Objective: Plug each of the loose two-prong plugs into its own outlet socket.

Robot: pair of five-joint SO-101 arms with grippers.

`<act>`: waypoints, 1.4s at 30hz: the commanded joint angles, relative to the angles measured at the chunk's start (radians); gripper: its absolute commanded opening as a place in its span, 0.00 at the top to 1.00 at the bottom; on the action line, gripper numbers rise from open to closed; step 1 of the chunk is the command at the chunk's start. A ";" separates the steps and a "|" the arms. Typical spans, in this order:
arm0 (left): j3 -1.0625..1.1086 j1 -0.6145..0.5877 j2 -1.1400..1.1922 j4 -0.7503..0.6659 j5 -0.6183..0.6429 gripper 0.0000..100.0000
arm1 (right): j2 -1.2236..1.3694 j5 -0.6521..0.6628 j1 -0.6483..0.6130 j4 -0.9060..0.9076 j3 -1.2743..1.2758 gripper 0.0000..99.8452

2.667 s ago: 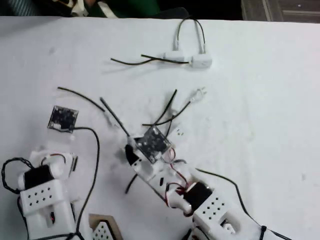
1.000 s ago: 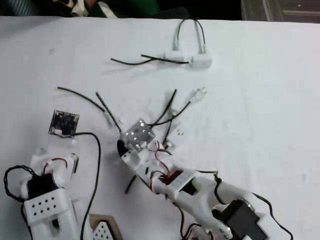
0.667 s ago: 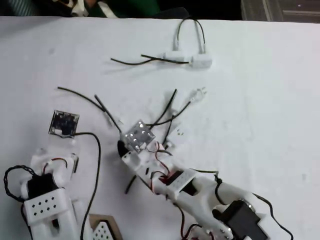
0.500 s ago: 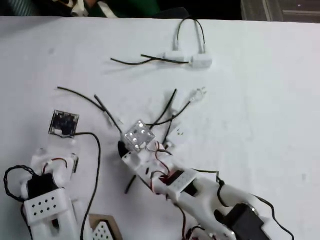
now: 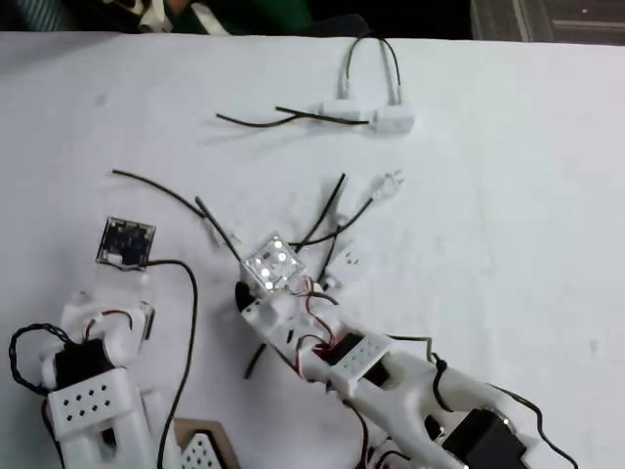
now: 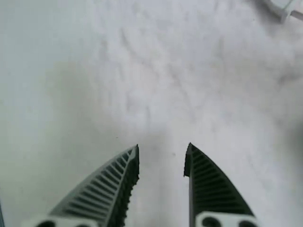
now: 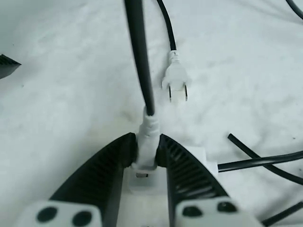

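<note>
The right end effector (image 7: 147, 150) pinches a white plug (image 7: 147, 130) at a socket (image 7: 201, 158) and probably must push it straight in next; the left end effector (image 6: 161, 158) is open, empty.

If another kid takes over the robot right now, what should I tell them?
Left tool: open, empty, over the bare table.
Right tool: shut on a white plug, which stands on a white socket block. I cannot tell if it is fully in.
A second plug lies loose just ahead of that tool, and a third plug lies loose mid-table.
Done: none surely plugged.
Left: press this plug home, then do the loose ones.
</note>
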 commanded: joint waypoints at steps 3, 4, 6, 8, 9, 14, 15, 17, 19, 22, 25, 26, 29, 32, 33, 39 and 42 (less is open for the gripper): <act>-0.005 -0.004 -0.013 -0.009 0.005 0.83 | -0.016 -0.009 -0.013 0.038 0.003 0.98; -0.005 -0.004 -0.013 -0.009 0.005 0.83 | -0.016 -0.009 -0.013 0.051 0.002 0.98; -0.005 -0.004 -0.013 -0.009 0.005 0.83 | -0.016 -0.009 -0.013 0.074 -0.002 0.98; -0.005 -0.004 -0.013 -0.009 0.005 0.83 | -0.021 -0.008 -0.012 0.093 -0.005 0.98; -0.005 -0.004 -0.013 -0.009 0.005 0.83 | -0.025 -0.003 -0.012 0.104 -0.006 0.98; -0.005 -0.004 -0.013 -0.009 0.005 0.83 | -0.024 0.043 -0.008 0.280 -0.081 0.98; -0.005 -0.004 -0.013 -0.009 0.005 0.83 | -0.019 0.060 -0.008 0.328 -0.103 0.98; -0.005 -0.004 -0.013 -0.009 0.005 0.83 | -0.018 0.084 -0.001 0.386 -0.127 0.98; -0.005 -0.004 -0.013 -0.009 0.005 0.83 | -0.018 0.117 0.005 0.401 -0.129 0.98; -0.003 -0.004 -0.013 -0.009 0.005 0.83 | -0.021 0.186 0.027 0.400 -0.126 0.98; -0.003 -0.004 -0.013 -0.009 0.005 0.83 | -0.022 0.224 0.058 0.398 -0.124 0.98; -0.003 -0.004 -0.013 -0.009 0.005 0.83 | -0.022 0.232 0.068 0.398 -0.124 0.98; -0.003 -0.004 -0.013 -0.011 0.005 0.83 | -0.022 0.261 0.087 0.398 -0.124 0.98; -0.003 -0.004 -0.013 -0.011 0.005 0.83 | -0.021 0.304 0.081 0.398 -0.124 0.98; -0.003 -0.004 -0.013 -0.011 0.005 0.83 | -0.021 0.319 0.079 0.398 -0.124 0.98; -0.003 -0.004 -0.013 -0.011 0.005 0.83 | -0.025 0.373 0.113 0.437 -0.126 0.98; -0.002 -0.004 -0.013 -0.011 0.005 0.83 | -0.028 0.373 0.125 0.483 -0.132 0.98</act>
